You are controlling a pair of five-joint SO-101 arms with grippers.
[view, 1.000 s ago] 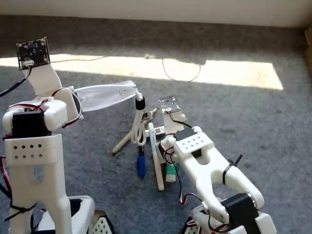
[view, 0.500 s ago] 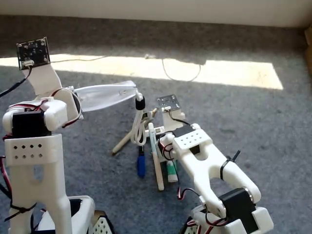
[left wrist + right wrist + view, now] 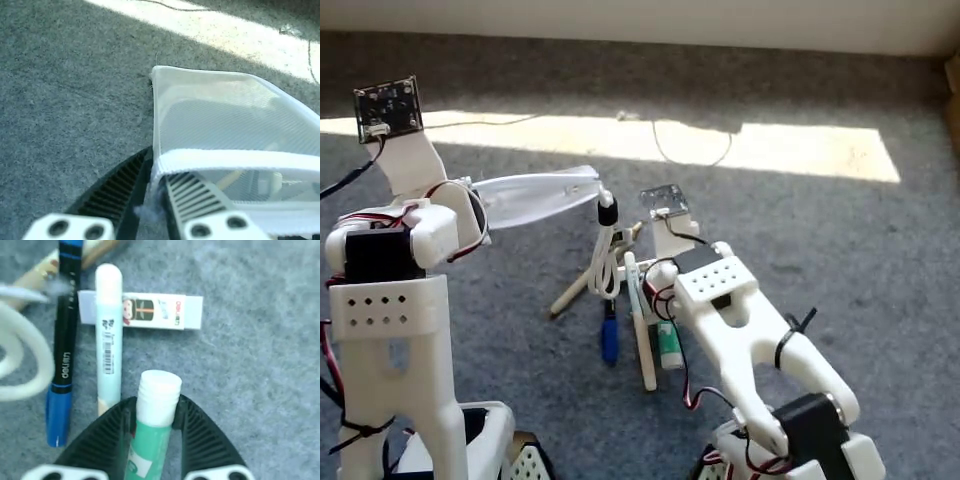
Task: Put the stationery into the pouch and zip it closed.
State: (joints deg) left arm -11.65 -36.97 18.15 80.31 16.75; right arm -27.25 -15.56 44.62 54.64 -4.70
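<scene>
My left gripper (image 3: 156, 167) is shut on one end of the clear mesh pouch (image 3: 225, 120), pinching its white zipper band. Seen from above, the pouch (image 3: 535, 195) hangs in the air off that gripper (image 3: 477, 205), over the carpet. My right gripper (image 3: 155, 404) is shut on a glue stick (image 3: 152, 430) with a green body and white cap. It sits low over the stationery pile (image 3: 663, 325). Ahead of it lie a white pen (image 3: 108, 330), a blue pen (image 3: 62, 340), a white eraser (image 3: 150, 311) and a wooden pencil (image 3: 50, 267).
A looped white cord hangs from the pouch over the pens. Grey carpet (image 3: 840, 250) spreads open to the right and far side, with a sunlit strip and a thin wire (image 3: 690, 155) at the back. Both arm bases stand at the near edge.
The right arm's wrist has shifted a little back and to the left, with the glue stick between its fingers. The left arm and the pouch have not moved.
</scene>
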